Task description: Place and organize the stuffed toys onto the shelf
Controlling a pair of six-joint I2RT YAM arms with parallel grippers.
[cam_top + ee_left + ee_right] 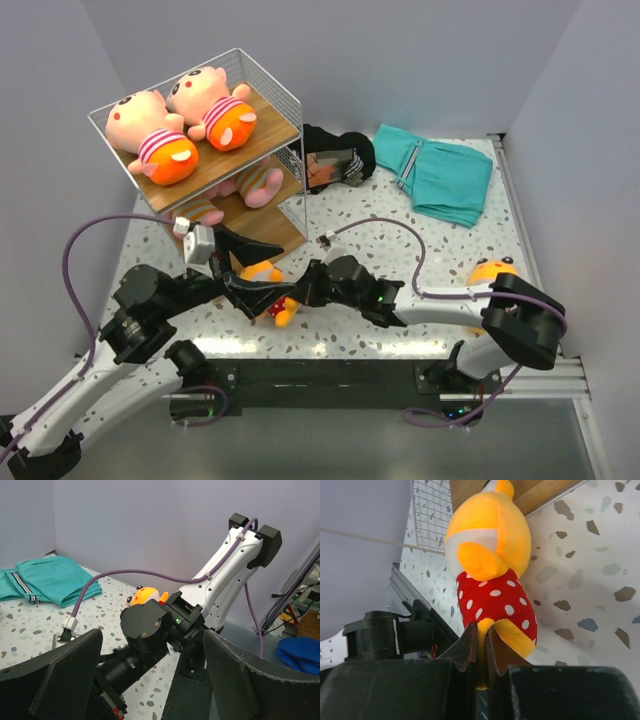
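The shelf (pixel 283 137) stands at the back left, with two pink stuffed toys (pixel 150 132) (pixel 215 103) lying on its top board and two more on a lower board. My right gripper (pixel 298 290) is shut on the yellow leg of an orange toy in a red polka-dot outfit (pixel 268 288), low over the table in front of the shelf. In the right wrist view the gripper (pixel 481 630) pinches that toy (pixel 490 555). My left gripper (pixel 282 267) is open high above this toy; its own view (pixel 152 647) shows nothing held. Another orange toy (pixel 492 270) lies at the right.
A folded teal cloth (pixel 445 172) and a black bundle (pixel 338 160) lie at the back, right of the shelf. The two wrists are close together at the front middle. Grey walls close in the table. The second orange toy (pixel 145 596) lies against the right arm.
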